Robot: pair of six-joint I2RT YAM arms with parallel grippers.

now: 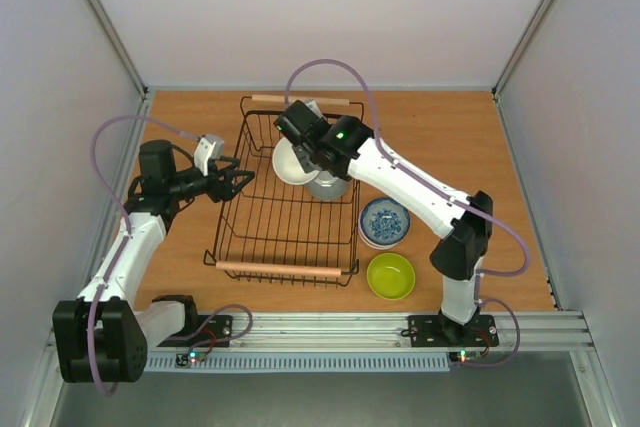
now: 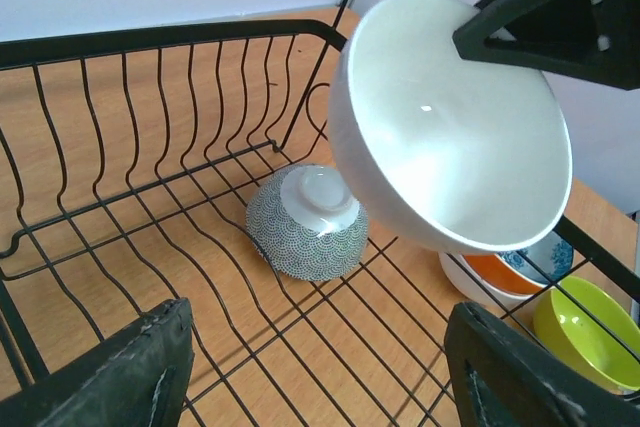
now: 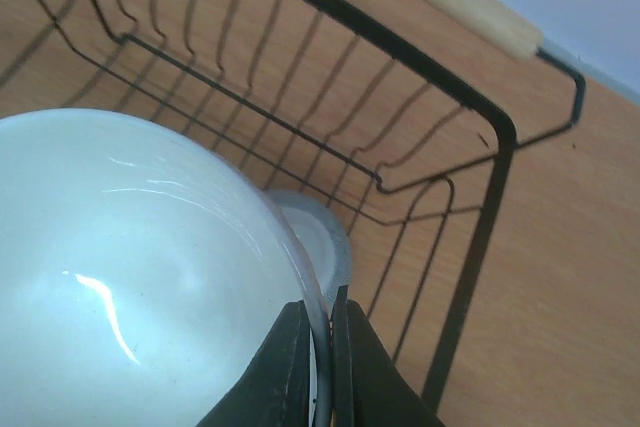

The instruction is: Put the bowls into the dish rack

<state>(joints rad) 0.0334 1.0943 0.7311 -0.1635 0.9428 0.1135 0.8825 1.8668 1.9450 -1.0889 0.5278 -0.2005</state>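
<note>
The dish rack [image 1: 283, 269] stands in the middle of the worktop [image 1: 450, 137]. Inside it, toward its far right part, an overturned bowl [image 2: 305, 222] lies on the wire floor. A tilted bowl [image 1: 290, 165] hangs just above that one, its rim in the right gripper [image 3: 322, 337]. Stacked bowls [image 1: 384, 222] stand just right of the rack, and a single bowl [image 1: 391, 275] lies near its near right corner.

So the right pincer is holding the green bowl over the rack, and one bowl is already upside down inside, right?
Not quite. The right pincer holds the white bowl over the dish rack, not the green one; the green bowl sits outside, on the table. The left wrist view shows it. The upside-down bowl inside is right.
</note>
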